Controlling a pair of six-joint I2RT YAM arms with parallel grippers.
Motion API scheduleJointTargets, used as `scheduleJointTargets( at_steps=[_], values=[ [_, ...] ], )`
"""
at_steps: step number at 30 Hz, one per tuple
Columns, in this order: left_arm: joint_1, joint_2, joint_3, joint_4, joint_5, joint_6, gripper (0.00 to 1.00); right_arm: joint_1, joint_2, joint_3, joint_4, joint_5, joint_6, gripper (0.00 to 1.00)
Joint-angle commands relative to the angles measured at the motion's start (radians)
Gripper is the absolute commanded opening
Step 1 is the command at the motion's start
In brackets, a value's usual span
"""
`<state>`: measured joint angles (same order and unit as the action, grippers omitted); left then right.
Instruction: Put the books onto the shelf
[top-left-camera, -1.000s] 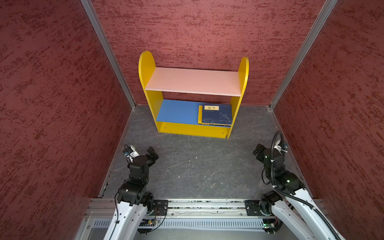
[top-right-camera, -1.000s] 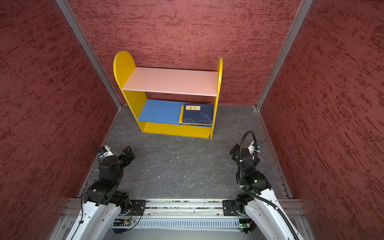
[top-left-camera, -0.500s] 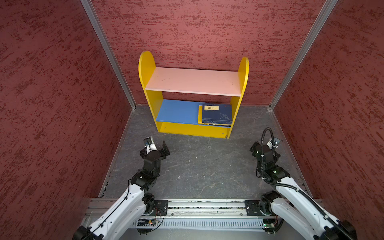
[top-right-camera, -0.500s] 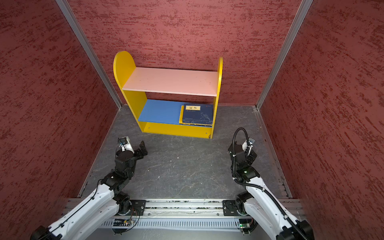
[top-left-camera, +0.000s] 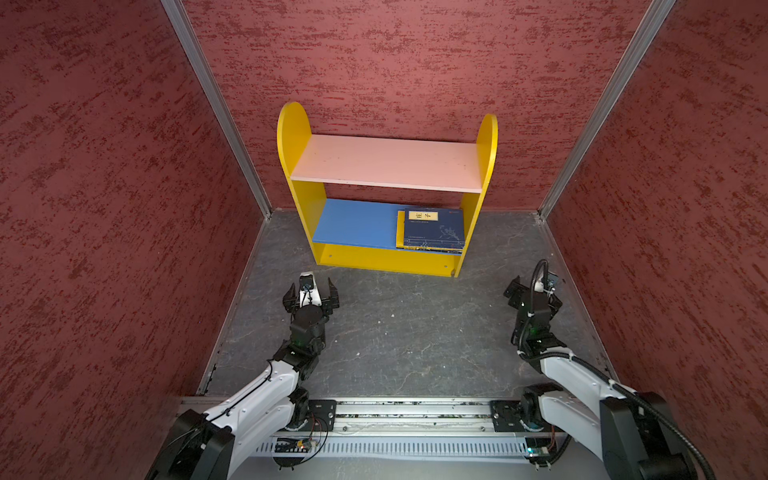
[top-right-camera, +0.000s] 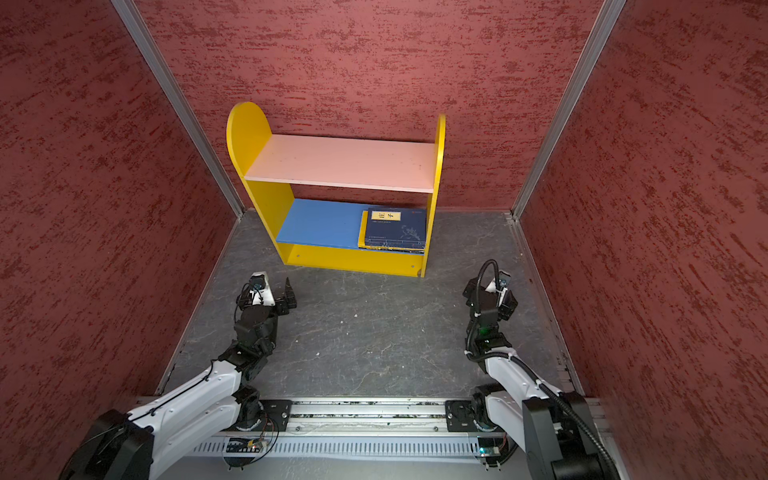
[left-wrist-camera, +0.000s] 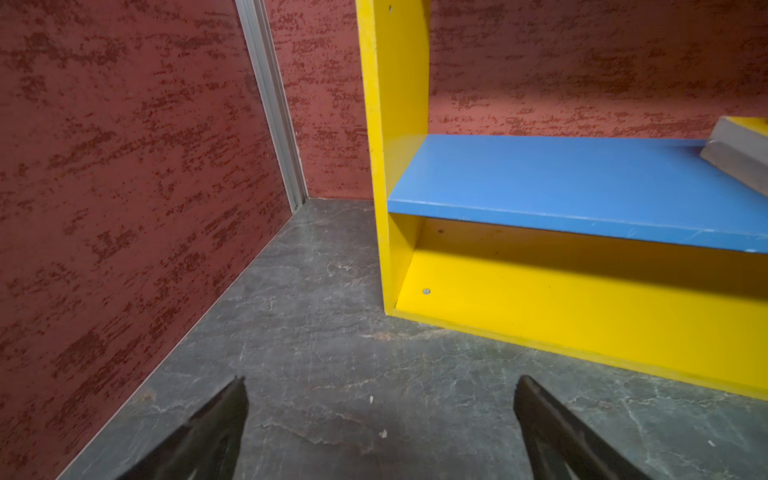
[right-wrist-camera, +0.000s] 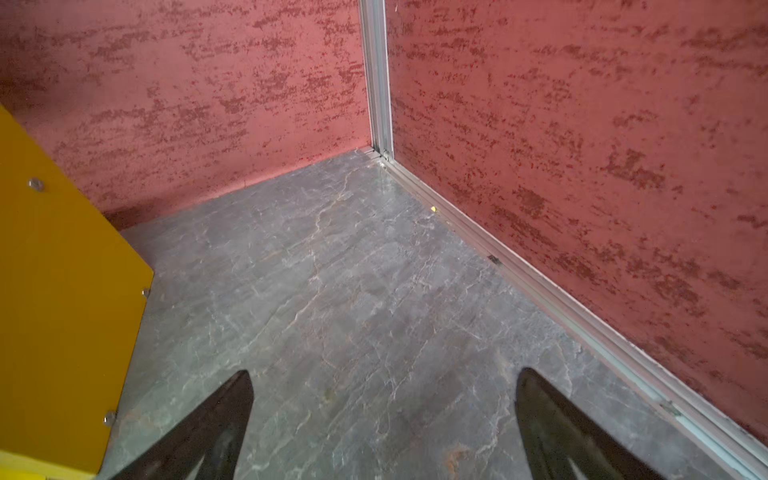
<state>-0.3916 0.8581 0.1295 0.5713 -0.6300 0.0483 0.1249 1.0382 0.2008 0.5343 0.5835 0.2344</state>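
Grey floor (top-left-camera: 415, 332), red walls (top-left-camera: 104, 208) all round, open path to the shelf (top-left-camera: 386, 162). Books (top-left-camera: 434, 230) lie stacked on its blue board's (top-left-camera: 353, 222) right end, mid-frame, well apart from left gripper (top-left-camera: 311, 286) (lower left) and right gripper (top-left-camera: 534, 286) (lower right), both spread wide, empty. Left wrist catches the stack's edge; right wrist only a yellow panel (right-wrist-camera: 62, 270).

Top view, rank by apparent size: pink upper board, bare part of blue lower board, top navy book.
1. pink upper board, helped by sitting nearer the camera
2. bare part of blue lower board
3. top navy book
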Motion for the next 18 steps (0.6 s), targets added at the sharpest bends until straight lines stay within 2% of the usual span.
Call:
scheduleJointTargets(
  at_steps=[1,6,9,13,18],
  values=[
    [0.013,-0.059,-0.050,0.052,0.004,-0.021,0.99,-0.013,0.005,-0.029,0.170,-0.044,-0.037,0.99],
    [0.075,-0.176,-0.085,-0.011,0.038,-0.079,0.99,-0.018,-0.049,-0.066,0.170,-0.046,-0.031,0.99],
    [0.120,-0.190,-0.092,-0.017,0.068,-0.109,0.99,-0.022,-0.047,-0.102,0.261,-0.065,-0.048,0.99],
    [0.160,-0.118,-0.077,0.025,0.103,-0.119,0.99,-0.030,0.037,-0.075,0.326,-0.077,-0.069,0.99],
    [0.165,0.052,-0.016,0.093,0.141,-0.066,0.99,-0.034,0.219,-0.021,0.483,-0.092,-0.088,0.99]
  ],
)
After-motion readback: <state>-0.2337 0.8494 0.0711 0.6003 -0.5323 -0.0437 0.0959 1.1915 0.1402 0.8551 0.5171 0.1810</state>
